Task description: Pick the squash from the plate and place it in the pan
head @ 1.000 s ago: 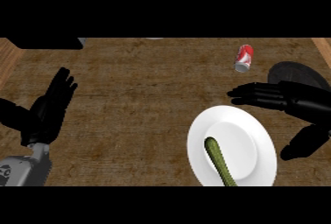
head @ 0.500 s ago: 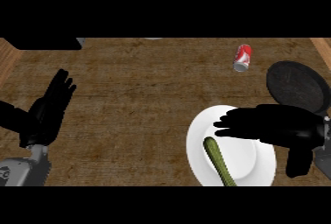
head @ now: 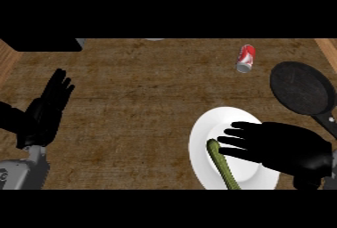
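A long green squash (head: 223,165) lies on the white plate (head: 208,133) at the lower right of the counter. My right hand (head: 283,148) hovers over the plate, its fingers straight and pointing left, their tips just right of the squash's upper end. It holds nothing. The black pan (head: 301,87) sits at the right edge, its handle running down behind that hand. At the left edge my left hand (head: 46,109) rests open, fingers up.
A red can (head: 245,58) lies on its side near the back, left of the pan. A dark object fills the back left corner. Wooden edges border the counter on both sides.
My right hand has come down from beside the pan onto the plate, nearing the squash. The pan is now uncovered. The left hand has stayed put.
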You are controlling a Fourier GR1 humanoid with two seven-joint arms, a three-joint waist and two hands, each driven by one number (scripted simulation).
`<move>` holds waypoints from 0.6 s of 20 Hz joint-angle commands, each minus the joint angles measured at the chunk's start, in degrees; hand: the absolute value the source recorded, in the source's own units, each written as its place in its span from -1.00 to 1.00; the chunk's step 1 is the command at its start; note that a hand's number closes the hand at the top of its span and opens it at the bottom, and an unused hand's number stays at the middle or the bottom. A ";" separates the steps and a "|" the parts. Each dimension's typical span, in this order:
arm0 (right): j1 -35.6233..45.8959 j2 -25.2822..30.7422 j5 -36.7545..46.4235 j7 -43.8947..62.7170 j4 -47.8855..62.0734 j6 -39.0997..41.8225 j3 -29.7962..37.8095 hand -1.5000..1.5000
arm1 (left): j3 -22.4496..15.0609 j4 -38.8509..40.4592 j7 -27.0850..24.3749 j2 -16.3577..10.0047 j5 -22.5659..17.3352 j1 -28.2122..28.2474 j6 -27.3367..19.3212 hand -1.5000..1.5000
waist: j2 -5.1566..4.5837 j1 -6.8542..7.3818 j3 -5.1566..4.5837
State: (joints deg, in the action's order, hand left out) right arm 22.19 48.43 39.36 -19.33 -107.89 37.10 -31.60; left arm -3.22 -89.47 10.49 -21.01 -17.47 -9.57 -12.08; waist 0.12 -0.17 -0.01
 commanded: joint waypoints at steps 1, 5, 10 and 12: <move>-1.07 -0.86 4.76 0.47 -2.30 0.78 1.82 -1.00 | 0.38 -1.35 -1.47 0.69 0.25 3.75 2.47 0.00 | -0.04 0.29 0.00; -4.19 -6.54 6.88 2.49 -4.98 2.71 0.96 -1.00 | 3.18 5.97 -1.06 1.53 0.95 -3.97 3.22 0.00 | -0.15 0.04 -0.01; -6.47 -9.67 11.00 5.63 -8.70 7.50 0.01 -1.00 | 1.76 -0.17 1.99 3.87 3.40 -1.37 1.13 0.00 | -0.09 0.24 0.00; -8.33 -13.82 15.72 10.27 -7.38 4.82 -5.86 -1.00 | 0.71 -1.95 -1.76 4.94 3.75 4.34 1.81 0.00 | -0.06 0.53 0.00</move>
State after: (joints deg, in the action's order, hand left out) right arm 15.68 39.42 49.22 -13.37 -116.18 42.60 -32.17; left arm -1.86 -89.77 10.70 -17.73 -14.43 -8.89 -10.63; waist 0.07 0.05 -0.02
